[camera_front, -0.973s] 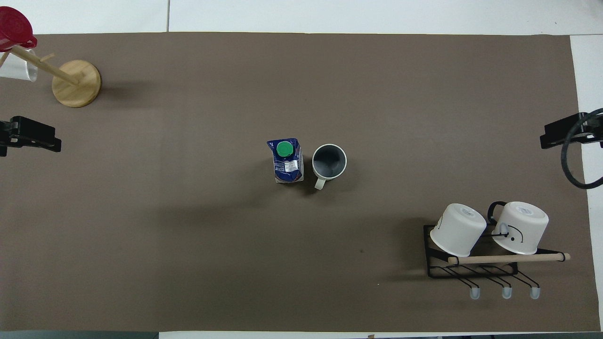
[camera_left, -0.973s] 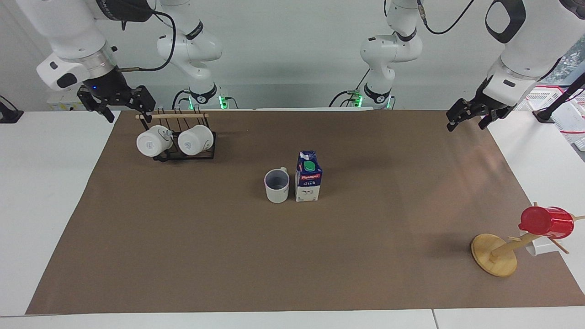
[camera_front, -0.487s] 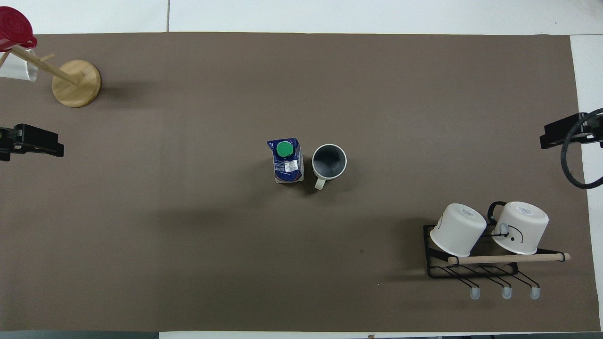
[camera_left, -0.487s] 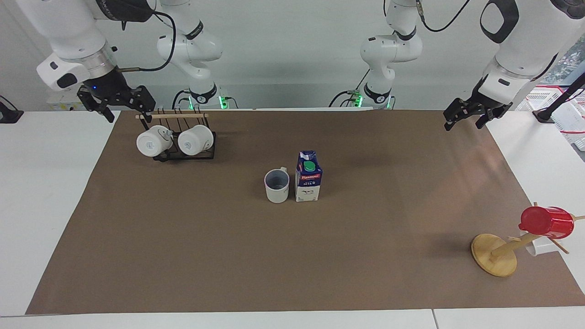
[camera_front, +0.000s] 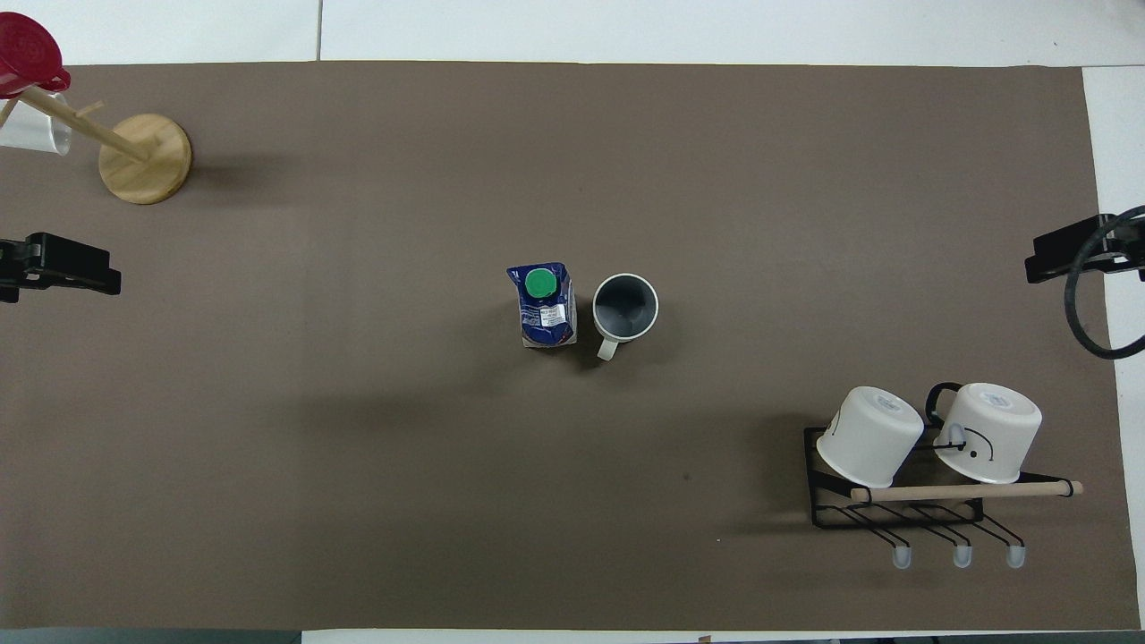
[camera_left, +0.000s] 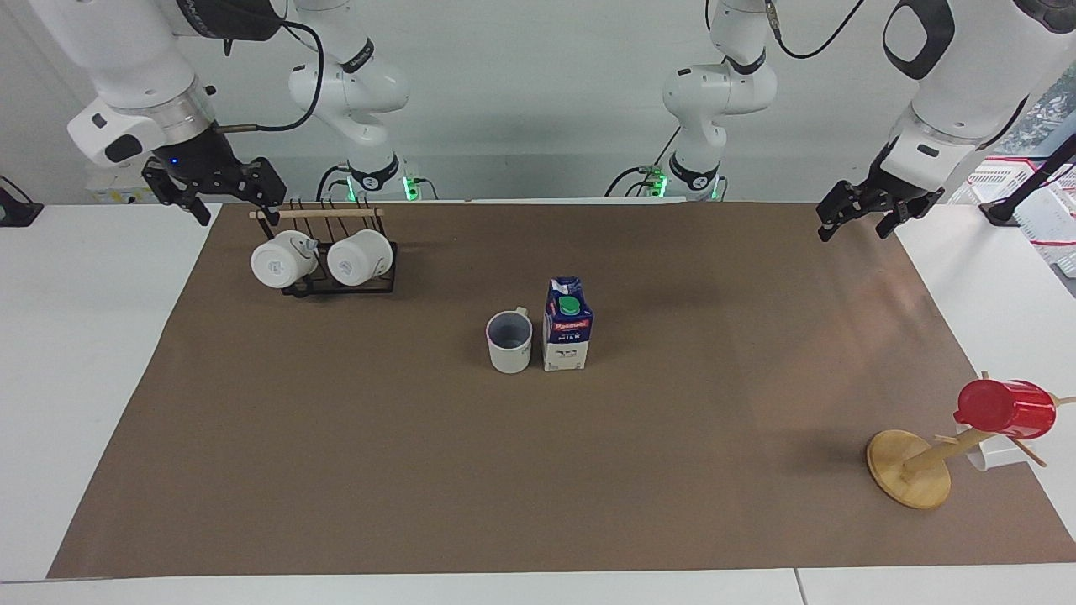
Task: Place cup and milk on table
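Black left gripper (camera_left: 855, 223) and right gripper (camera_left: 227, 204) jaws spread, empty.

cup (camera_left: 509, 342) upright on table (camera_left: 84, 336) | milk (camera_left: 567, 325) just beside it

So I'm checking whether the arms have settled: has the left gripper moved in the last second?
No. In the facing view the left gripper has stayed in place, judged against the brown sheet's corner under it.

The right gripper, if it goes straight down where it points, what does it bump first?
Probably the edge of the brown sheet on the table. The right gripper hangs beside the mug rack, though depth is unclear.
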Motion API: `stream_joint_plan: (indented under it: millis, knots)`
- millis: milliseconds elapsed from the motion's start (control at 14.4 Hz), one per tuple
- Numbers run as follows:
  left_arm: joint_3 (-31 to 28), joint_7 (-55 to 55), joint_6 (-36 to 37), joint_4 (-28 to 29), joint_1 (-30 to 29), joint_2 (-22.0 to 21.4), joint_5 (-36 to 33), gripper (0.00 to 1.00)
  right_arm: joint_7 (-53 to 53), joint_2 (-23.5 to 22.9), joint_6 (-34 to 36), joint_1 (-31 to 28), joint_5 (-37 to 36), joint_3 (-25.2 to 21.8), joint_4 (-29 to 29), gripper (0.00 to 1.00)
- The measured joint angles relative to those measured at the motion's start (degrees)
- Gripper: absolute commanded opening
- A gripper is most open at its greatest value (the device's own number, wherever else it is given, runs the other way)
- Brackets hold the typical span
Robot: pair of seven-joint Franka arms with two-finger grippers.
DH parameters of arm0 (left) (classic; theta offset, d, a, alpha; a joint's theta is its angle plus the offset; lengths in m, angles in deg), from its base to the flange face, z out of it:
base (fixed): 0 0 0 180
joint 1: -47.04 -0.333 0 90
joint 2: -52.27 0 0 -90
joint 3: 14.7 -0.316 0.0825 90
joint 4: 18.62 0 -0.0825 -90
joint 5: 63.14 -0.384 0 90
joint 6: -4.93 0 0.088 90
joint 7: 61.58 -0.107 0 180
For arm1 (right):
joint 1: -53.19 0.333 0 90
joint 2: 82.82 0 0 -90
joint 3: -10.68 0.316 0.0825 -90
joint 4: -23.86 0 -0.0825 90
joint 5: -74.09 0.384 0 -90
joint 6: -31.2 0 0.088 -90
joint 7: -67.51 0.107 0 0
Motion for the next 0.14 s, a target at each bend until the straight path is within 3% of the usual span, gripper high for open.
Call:
stream_joint_plan:
  millis: [139]
  knots:
    - [0.01, 0.0, -0.07, 0.0, 0.0, 0.0, 0.0, 1.0, 0.0, 0.0, 0.0, 0.0, 0.0, 0.0, 0.0, 1.0]
